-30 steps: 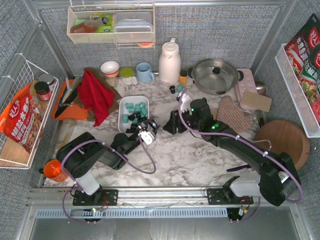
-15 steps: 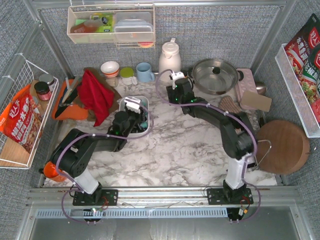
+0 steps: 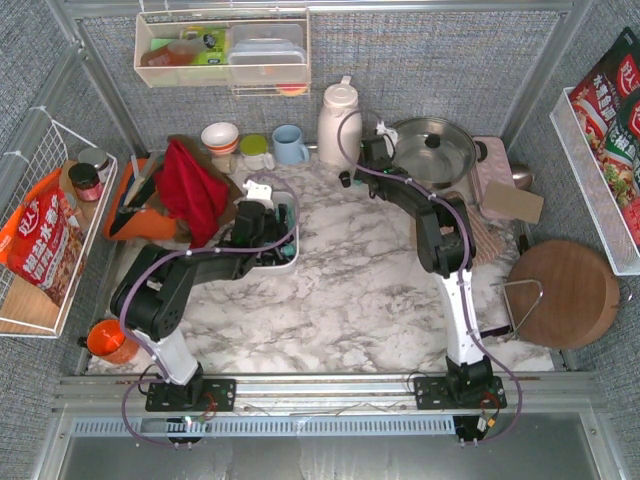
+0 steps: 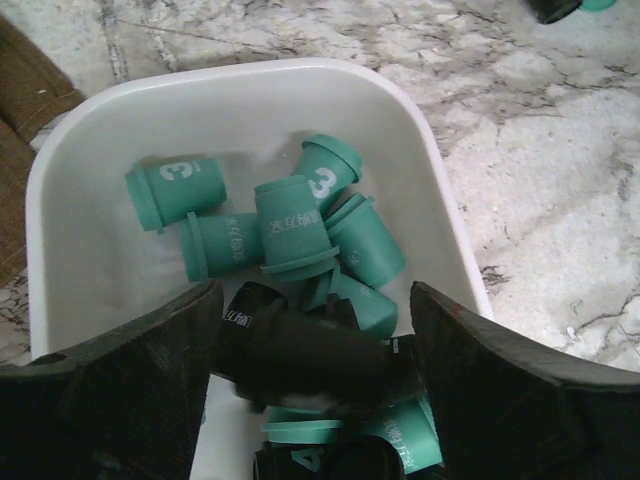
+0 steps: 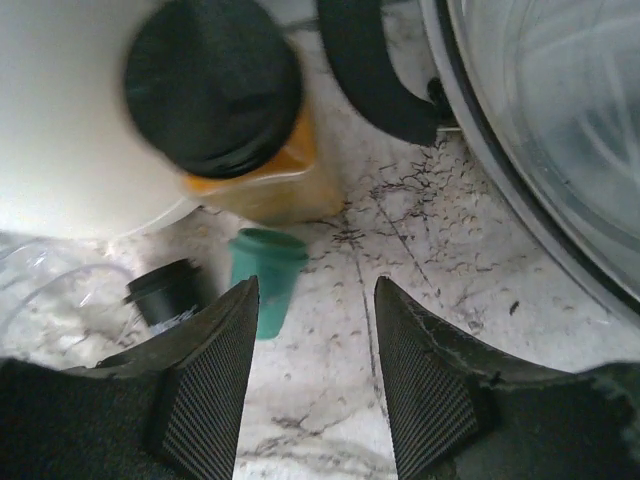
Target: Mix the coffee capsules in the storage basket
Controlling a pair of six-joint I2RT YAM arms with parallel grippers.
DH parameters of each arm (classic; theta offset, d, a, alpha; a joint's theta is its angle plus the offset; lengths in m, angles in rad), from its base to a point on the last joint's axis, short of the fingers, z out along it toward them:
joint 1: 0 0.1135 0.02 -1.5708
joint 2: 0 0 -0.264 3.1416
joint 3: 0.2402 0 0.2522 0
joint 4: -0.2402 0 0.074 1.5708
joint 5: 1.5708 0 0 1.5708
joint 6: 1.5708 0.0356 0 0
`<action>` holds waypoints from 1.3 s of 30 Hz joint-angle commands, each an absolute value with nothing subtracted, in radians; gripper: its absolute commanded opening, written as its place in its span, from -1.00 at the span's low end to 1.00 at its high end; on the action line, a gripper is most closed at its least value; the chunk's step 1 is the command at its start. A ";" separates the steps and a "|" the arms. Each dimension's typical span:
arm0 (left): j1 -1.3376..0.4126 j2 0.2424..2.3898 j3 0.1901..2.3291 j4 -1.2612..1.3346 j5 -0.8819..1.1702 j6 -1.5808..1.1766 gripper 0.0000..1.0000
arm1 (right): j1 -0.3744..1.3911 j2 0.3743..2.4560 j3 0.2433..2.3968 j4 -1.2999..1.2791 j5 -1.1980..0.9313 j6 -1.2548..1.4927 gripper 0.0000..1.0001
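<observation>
Several teal and black coffee capsules [image 4: 295, 235] lay heaped in the white storage basket [image 4: 90, 240], left of centre, so the left gripper [image 4: 315, 345] hung low inside it, jaws wide apart around a black pod [image 4: 300, 362], likely to stir. At the back, just right of centre, the outstretched arm held the right gripper [image 5: 312, 320] open over a stray teal capsule [image 5: 265, 272] and black capsule [image 5: 170, 292] near a jar [image 5: 235, 130], probably to fetch them

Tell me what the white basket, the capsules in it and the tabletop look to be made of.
The storage basket looks plastic: smooth white walls, soft sheen. The teal capsules seem moulded plastic, matte, with printed white numerals. The black capsules are probably the same, but blurred. The tabletop shows grey marble veining; real stone or laminate, I cannot tell.
</observation>
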State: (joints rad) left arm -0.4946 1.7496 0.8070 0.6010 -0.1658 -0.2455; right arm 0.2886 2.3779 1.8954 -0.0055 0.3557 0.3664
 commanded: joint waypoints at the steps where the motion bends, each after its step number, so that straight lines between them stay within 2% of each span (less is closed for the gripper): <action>1: -0.490 1.738 0.814 0.572 -0.212 -0.277 0.73 | 0.254 2.444 1.975 -0.079 0.239 0.520 0.07; 7: -0.490 1.662 0.786 0.580 -0.213 -0.266 0.97 | 0.239 2.473 2.013 -0.100 0.171 0.554 0.05; 15: -0.489 1.526 0.705 0.618 -0.220 -0.257 0.99 | 0.265 2.374 1.874 0.014 0.156 0.524 0.06; 23: -0.489 1.474 0.678 0.609 -0.217 -0.250 0.99 | 0.278 2.446 2.007 -0.069 0.143 0.420 0.06; 30: -0.490 1.465 0.668 0.609 -0.200 -0.251 0.99 | 0.261 2.521 2.142 -0.209 0.181 0.449 0.02; 35: -0.489 1.466 0.671 0.611 -0.193 -0.249 0.99 | 0.249 2.587 2.277 -0.319 0.129 0.457 -0.09; 39: -0.489 1.466 0.672 0.613 -0.190 -0.254 0.99 | 0.244 2.623 2.343 -0.375 0.078 0.460 -0.09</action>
State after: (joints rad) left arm -0.4904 1.4715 0.6693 0.5827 -0.2050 -0.2581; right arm 0.2485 2.5980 2.2951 -0.2855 0.1322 0.4503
